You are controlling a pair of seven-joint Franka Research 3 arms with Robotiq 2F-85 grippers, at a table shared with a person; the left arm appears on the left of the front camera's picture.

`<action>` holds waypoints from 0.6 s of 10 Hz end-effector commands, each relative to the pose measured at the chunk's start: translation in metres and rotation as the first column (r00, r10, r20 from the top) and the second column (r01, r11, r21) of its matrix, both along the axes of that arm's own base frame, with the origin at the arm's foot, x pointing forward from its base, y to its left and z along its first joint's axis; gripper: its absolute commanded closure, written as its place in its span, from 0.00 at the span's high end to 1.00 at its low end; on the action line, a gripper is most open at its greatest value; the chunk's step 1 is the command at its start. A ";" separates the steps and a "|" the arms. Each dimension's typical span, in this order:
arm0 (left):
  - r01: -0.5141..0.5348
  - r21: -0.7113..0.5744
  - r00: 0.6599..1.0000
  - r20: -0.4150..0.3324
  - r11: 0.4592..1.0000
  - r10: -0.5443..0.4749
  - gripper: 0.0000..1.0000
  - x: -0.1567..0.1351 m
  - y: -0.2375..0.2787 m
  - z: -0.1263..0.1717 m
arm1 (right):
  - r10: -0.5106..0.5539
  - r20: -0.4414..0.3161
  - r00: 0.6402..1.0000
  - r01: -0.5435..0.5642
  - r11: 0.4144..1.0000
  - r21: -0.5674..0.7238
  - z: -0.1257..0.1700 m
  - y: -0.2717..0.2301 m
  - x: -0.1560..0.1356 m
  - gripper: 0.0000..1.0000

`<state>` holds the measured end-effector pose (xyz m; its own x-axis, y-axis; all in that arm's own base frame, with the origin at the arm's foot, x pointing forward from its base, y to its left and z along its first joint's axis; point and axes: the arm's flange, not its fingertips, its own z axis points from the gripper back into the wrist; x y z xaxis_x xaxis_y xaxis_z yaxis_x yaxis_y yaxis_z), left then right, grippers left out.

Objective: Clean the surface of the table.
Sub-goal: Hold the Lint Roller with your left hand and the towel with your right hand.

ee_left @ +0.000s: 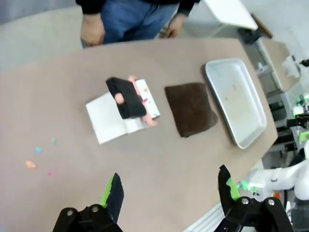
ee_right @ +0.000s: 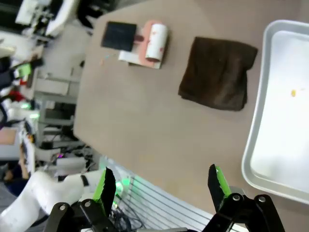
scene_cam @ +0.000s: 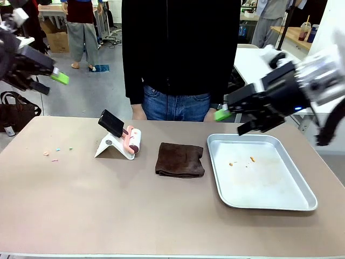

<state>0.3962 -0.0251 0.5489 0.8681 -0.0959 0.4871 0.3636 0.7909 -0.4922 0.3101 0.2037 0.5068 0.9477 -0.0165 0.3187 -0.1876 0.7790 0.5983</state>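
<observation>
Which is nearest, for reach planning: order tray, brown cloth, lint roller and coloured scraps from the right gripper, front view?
1. Tray, right side, by the right gripper.
2. Brown cloth, middle.
3. Lint roller, left of middle.
4. Coloured scraps, far left.

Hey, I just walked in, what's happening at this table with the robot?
Nothing is being handled yet. The left gripper and right gripper hover above the table, jaws open and empty. A person stands at the far side, touching nothing on it. On the table are a lint roller resting on a white stand, a folded brown cloth and a metal tray holding a few crumbs. Small coloured scraps near the left end are not yet cleaned up.
</observation>
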 end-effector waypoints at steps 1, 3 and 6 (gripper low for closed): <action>-0.022 0.082 0.996 -0.084 0.996 0.029 1.00 0.005 -0.023 0.001 | -0.144 -0.040 0.989 0.140 0.987 -0.078 -0.015 0.037 0.033 1.00; -0.060 0.118 0.989 -0.128 0.991 0.075 1.00 0.019 -0.043 -0.014 | -0.205 -0.017 0.979 0.201 0.968 -0.148 -0.038 0.059 0.052 1.00; -0.067 0.135 0.979 -0.185 0.989 0.092 1.00 0.031 -0.054 -0.029 | -0.266 -0.023 0.964 0.260 0.956 -0.139 -0.054 0.059 0.067 1.00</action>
<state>0.4233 -0.0792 0.5098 0.9447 -0.1001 0.3122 0.2370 0.8664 -0.4395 0.3733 0.2568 0.4442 0.9357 -0.1823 0.3021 0.0232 0.8861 0.4630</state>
